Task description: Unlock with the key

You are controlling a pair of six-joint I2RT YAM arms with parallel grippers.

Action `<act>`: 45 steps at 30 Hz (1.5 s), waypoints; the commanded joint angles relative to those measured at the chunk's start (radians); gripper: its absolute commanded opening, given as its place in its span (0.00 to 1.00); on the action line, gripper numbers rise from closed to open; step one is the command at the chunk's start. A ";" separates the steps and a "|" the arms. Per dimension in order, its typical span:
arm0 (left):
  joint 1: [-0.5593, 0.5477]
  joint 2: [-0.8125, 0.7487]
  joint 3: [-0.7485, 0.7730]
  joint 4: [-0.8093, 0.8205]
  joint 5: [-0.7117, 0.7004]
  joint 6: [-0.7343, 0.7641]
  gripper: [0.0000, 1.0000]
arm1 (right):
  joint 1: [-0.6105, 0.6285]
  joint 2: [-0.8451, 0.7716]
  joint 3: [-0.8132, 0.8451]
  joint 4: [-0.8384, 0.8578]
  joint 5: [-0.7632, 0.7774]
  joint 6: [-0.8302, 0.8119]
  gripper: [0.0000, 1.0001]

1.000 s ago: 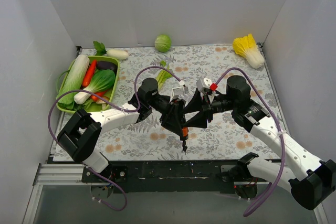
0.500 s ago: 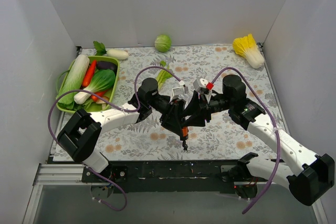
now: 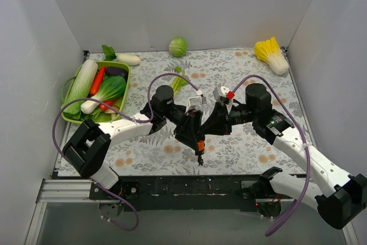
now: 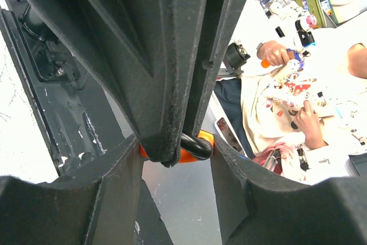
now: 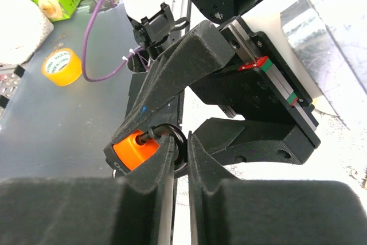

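My left gripper (image 3: 194, 135) holds the orange-and-black padlock (image 3: 200, 144) in the air over the middle of the table. In the left wrist view its fingers (image 4: 129, 164) clamp the orange body (image 4: 192, 154) from both sides. My right gripper (image 3: 209, 129) meets it from the right. In the right wrist view, that gripper (image 5: 182, 142) has its jaws pinched on the black shackle (image 5: 184, 135), beside the orange body (image 5: 135, 148). A small dark piece (image 3: 199, 158), apparently the key, sticks out below the padlock.
A green basket (image 3: 127, 76) of vegetables stands at the left. A white radish (image 3: 127, 59), a green cabbage (image 3: 178, 46) and a yellow napa cabbage (image 3: 271, 54) lie along the back wall. Leafy greens (image 3: 178, 83) lie behind the grippers. White walls enclose the table.
My right gripper's jaws have closed from wide open onto the padlock's shackle. The left gripper and padlock have stayed put.
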 commanded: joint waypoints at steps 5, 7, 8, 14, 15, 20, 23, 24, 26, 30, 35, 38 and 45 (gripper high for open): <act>0.006 0.016 0.084 -0.179 0.016 0.125 0.00 | 0.004 -0.030 0.017 -0.065 0.137 -0.034 0.01; 0.006 0.022 0.102 -0.252 -0.001 0.208 0.00 | 0.004 -0.036 0.032 -0.098 0.190 -0.043 0.01; 0.007 0.028 0.111 -0.328 -0.014 0.243 0.00 | 0.004 -0.038 0.038 -0.108 0.211 -0.049 0.01; 0.042 0.046 0.151 -0.452 -0.113 0.349 0.00 | 0.004 -0.048 0.068 -0.185 0.388 -0.054 0.01; 0.052 0.048 0.150 -0.453 -0.148 0.347 0.00 | 0.004 -0.050 0.069 -0.193 0.417 -0.056 0.01; 0.059 0.060 0.187 -0.595 -0.274 0.447 0.00 | 0.004 -0.035 0.086 -0.246 0.509 -0.052 0.01; 0.059 0.062 0.200 -0.654 -0.385 0.479 0.00 | 0.004 -0.012 0.106 -0.285 0.587 -0.045 0.01; 0.059 0.063 0.203 -0.666 -0.412 0.488 0.00 | 0.004 -0.007 0.112 -0.289 0.618 -0.042 0.01; 0.059 0.062 0.214 -0.705 -0.501 0.510 0.00 | 0.004 0.007 0.117 -0.297 0.644 -0.026 0.01; 0.059 0.046 0.216 -0.734 -0.679 0.522 0.00 | 0.004 0.027 0.117 -0.297 0.694 0.000 0.01; 0.058 0.028 0.207 -0.743 -0.819 0.513 0.00 | 0.004 0.053 0.106 -0.283 0.762 0.052 0.01; 0.056 0.016 0.200 -0.734 -0.891 0.495 0.00 | 0.004 0.059 0.088 -0.248 0.786 0.104 0.01; 0.027 -0.030 0.162 -0.703 -1.049 0.466 0.00 | 0.004 0.045 0.017 -0.162 0.855 0.228 0.01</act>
